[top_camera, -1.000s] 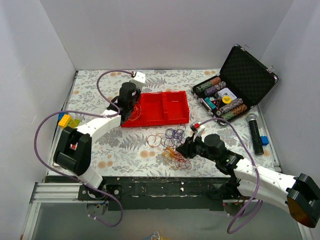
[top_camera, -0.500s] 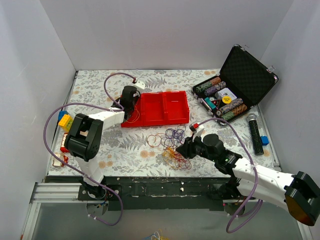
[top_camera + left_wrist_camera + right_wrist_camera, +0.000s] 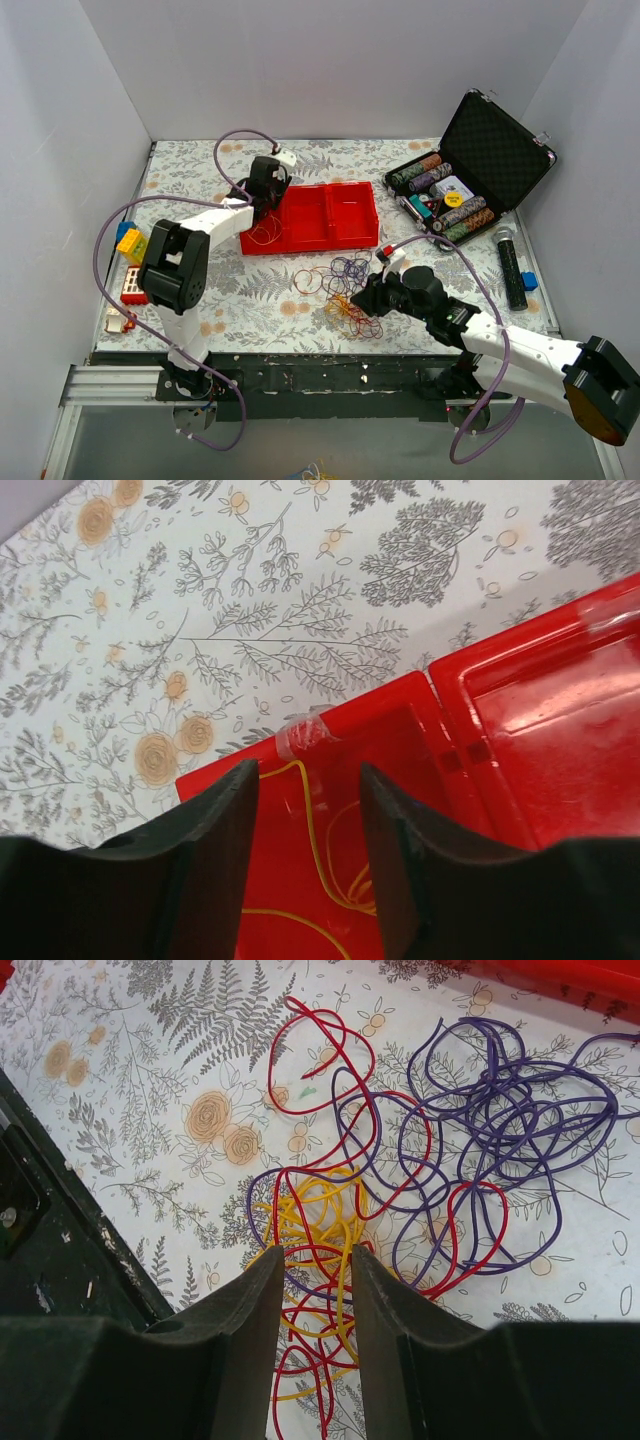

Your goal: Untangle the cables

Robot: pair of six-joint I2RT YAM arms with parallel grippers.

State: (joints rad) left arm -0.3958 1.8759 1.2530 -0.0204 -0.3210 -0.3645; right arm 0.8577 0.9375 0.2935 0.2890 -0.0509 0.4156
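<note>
The tangled cables [image 3: 345, 290] lie on the flowered tabletop in front of the red tray [image 3: 330, 215]. They are thin red, purple and yellow loops [image 3: 400, 1160]. My right gripper [image 3: 362, 297] hovers low over the yellow and red part of them. Its jaws [image 3: 317, 1255] are open, with wires running under the gap. One yellow cable [image 3: 312, 830] lies apart in the tray's left compartment [image 3: 263, 233]. My left gripper [image 3: 265, 185] is over that compartment's back corner, open [image 3: 305, 775] and holding nothing.
An open black case of poker chips [image 3: 470, 170] stands at the back right. A black microphone [image 3: 510, 265] and a small blue piece [image 3: 529, 281] lie beside it. Coloured toy blocks [image 3: 130, 240] sit at the left edge.
My left gripper has opened and come down over the tray's rear left corner, leaving the yellow cable lying in the tray. The right gripper has barely moved.
</note>
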